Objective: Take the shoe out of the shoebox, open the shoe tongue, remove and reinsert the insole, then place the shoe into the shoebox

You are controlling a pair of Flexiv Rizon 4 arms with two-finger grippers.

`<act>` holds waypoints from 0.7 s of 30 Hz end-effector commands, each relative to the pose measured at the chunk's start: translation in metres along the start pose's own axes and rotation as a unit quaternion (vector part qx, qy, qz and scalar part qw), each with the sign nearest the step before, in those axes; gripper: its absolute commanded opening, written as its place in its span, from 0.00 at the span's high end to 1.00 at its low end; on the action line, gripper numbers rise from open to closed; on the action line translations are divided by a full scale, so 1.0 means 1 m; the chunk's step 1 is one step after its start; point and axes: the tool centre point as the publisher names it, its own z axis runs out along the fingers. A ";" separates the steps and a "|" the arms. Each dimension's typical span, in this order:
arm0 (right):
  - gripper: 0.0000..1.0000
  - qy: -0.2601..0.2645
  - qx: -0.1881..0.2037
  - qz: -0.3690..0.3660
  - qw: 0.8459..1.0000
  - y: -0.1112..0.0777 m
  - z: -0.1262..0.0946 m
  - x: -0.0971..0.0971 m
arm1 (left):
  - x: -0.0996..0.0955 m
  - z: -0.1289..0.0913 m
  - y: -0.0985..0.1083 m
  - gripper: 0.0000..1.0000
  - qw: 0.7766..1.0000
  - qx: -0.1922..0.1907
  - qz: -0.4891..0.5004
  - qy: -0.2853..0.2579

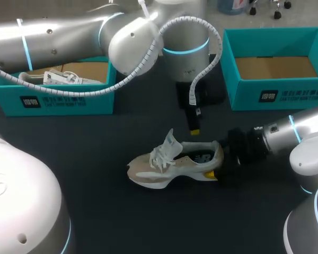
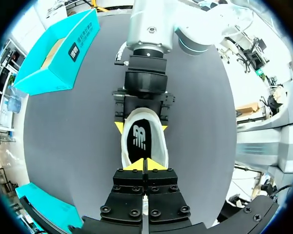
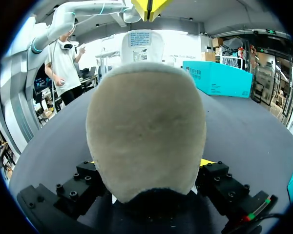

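Right gripper point(image 3: 149, 165) clamps the shoe point(image 3: 146, 126) by the heel, one yellow tip each side. Its wrist view shows only suede heel, raised tongue point(image 3: 139, 46) and the left tips above it. Left gripper point(image 2: 144, 165): fingers pressed together, holding nothing, hanging just above the shoe opening. Left wrist and head views show the insole point(image 2: 140, 136) seated inside. Head view alone gives layout: shoe on its sole mid-frame on the table point(image 1: 122, 222), outside both boxes: teal shoebox point(image 1: 58, 100) upper left, second shoebox point(image 1: 275, 95) upper right.
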 end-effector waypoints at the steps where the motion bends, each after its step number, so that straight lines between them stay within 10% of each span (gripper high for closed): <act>1: 0.84 -0.001 0.002 0.000 1.000 -0.003 0.005 0.001 | 0.003 0.027 -0.005 1.00 1.000 -0.001 -0.001 0.014; 21: 0.84 -0.001 0.002 0.000 1.000 -0.003 0.005 0.001 | 0.005 0.053 -0.011 1.00 1.000 -0.003 0.003 0.028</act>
